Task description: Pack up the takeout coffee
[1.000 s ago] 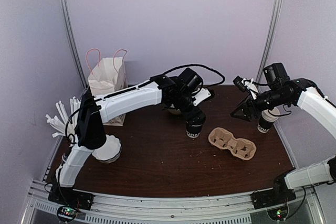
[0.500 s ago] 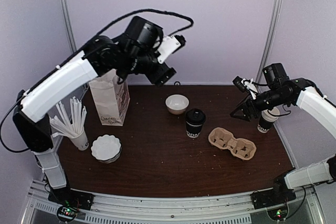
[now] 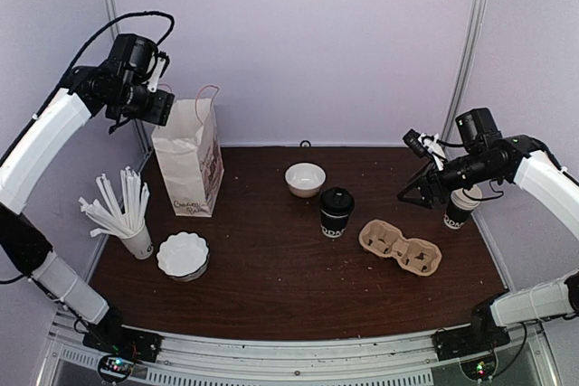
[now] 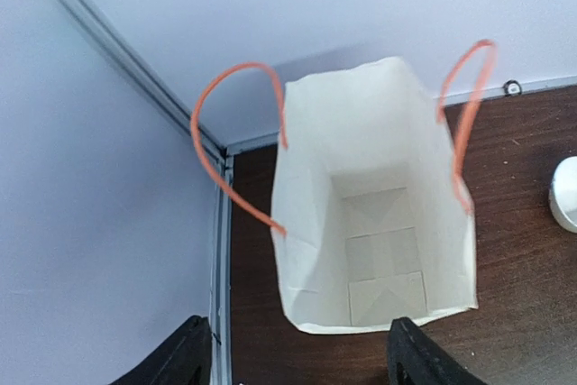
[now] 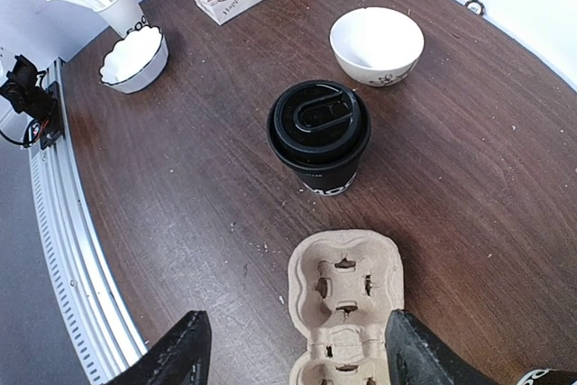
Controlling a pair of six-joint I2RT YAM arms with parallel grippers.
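Observation:
The takeout coffee, a small black cup with a black lid, stands on the brown table mid-right; it also shows in the right wrist view. The white paper bag with orange handles stands open at the back left; the left wrist view looks down into its empty inside. My left gripper is open and empty, high above the bag. My right gripper is open and empty, raised right of the coffee, above the carrier.
A brown pulp cup carrier lies right of the coffee. A lidless black cup stands at the far right. A white bowl sits behind the coffee. A cup of white straws and a fluted white dish stand front left.
My left arm has swung from beside the coffee, up and leftwards, to above the bag. The coffee stays on the table. The right arm has not moved.

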